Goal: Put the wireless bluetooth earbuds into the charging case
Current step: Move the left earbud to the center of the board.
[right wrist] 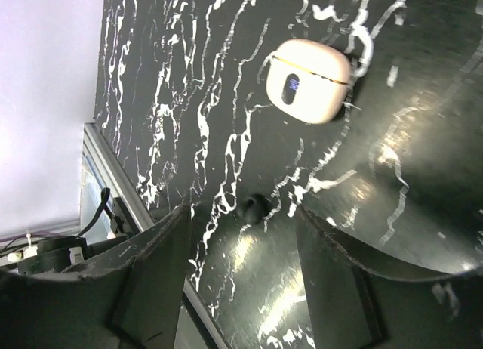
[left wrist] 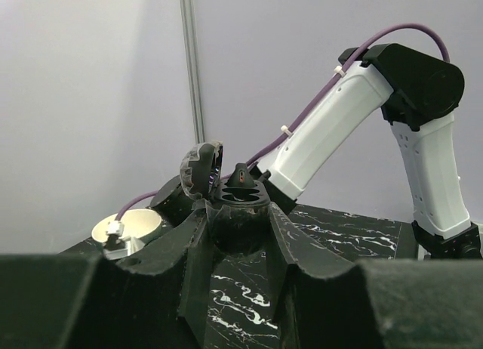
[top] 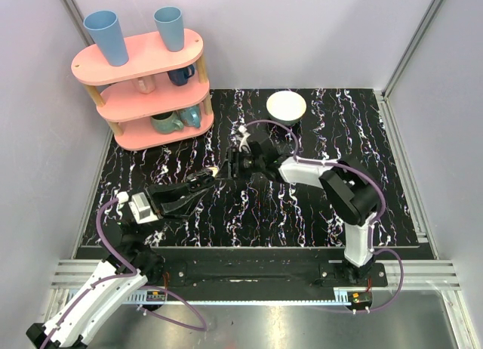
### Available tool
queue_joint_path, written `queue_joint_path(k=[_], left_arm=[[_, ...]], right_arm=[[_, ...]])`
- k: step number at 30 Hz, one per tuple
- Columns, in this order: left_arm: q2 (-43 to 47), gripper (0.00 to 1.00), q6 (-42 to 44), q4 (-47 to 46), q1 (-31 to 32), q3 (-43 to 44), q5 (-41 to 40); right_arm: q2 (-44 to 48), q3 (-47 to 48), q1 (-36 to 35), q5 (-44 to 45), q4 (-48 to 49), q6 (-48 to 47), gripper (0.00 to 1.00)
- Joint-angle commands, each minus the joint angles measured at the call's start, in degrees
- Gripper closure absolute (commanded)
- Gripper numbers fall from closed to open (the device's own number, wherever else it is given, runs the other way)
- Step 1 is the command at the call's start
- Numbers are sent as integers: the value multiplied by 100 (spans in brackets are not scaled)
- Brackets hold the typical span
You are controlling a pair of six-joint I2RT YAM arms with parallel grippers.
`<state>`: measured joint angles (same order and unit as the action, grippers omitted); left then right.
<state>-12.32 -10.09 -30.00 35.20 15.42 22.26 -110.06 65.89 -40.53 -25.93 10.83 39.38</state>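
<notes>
Biggest thing is the black white-veined marble table [top: 302, 205], then a pink three-tier oval shelf [top: 143, 58] at 10 o'clock, which only the top camera shows. A white round bowl [top: 287, 107] sits at 12 o'clock; the left wrist cam catches it too, off at 9 o'clock.

The left gripper [left wrist: 240, 217] is clamped on the small dark, open charging case, held near the table's middle. From above, a second case, on the marble, is just a cream speck at those fingertips. The left wrist cam shows the dark case pinched between the fingers, its lid up and a dark earbud in it. The right wrist cam shows the cream case's shell and a dark oval window.

The right gripper [right wrist: 243, 213] is just past the case at 2 o'clock, with its fingers apart. A tiny black blob [right wrist: 251, 207] on the marble shows only in that cam.
</notes>
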Motion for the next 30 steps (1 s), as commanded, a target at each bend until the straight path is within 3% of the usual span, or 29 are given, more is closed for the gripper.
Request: queue_joint_path(k=[1,10,24,30], left_arm=[[63,100,77,-120,13,260,-55],[142,100,95,-76,13,277,-38],[116,100,51,-147,13,225,-47],[107,100,42,-147,4,233,-55]], right_arm=[[-384,556,-270,-18,7,35,36],[-1026,935,-605,88,-90,35,40],[-1167,987,-816,194,-441,-307,54],[-1211,1014,-851,343,-555,-378,55]])
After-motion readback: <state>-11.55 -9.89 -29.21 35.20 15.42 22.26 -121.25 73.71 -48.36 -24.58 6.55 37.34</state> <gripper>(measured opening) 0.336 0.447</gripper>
